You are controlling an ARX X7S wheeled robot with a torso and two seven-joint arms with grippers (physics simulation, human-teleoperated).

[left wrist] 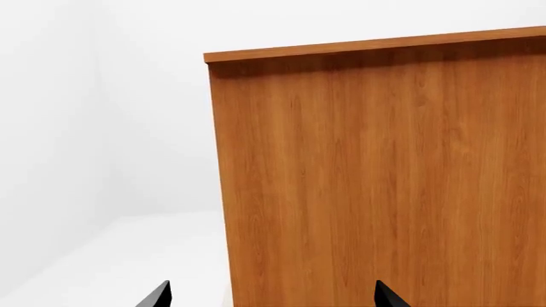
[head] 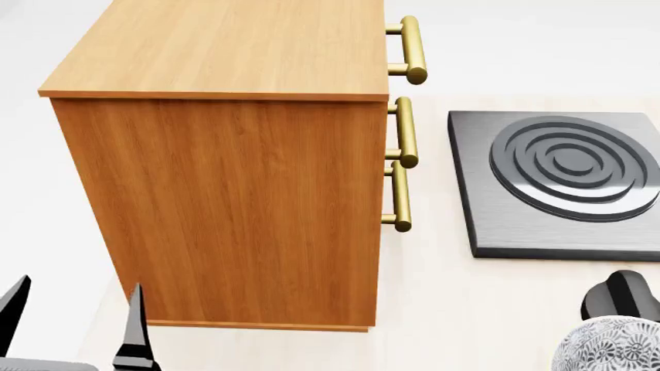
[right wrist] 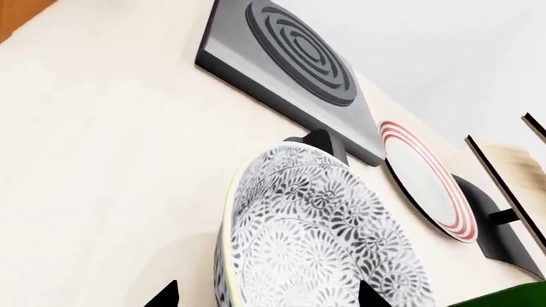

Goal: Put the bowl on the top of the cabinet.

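Right gripper (right wrist: pixel 266 295): open at the rim of the bowl (right wrist: pixel 320 240), which rests on the table (right wrist: pixel 102 160). Left gripper (head: pixel 73 321): held wide, empty, beside the cabinet (head: pixel 232 209).

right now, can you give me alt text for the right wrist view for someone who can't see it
A patterned bowl fills the foreground between the right gripper fingertips, resting on a pale table. Beyond it lie a grey square slab with raised concentric rings and a red-rimmed white plate.
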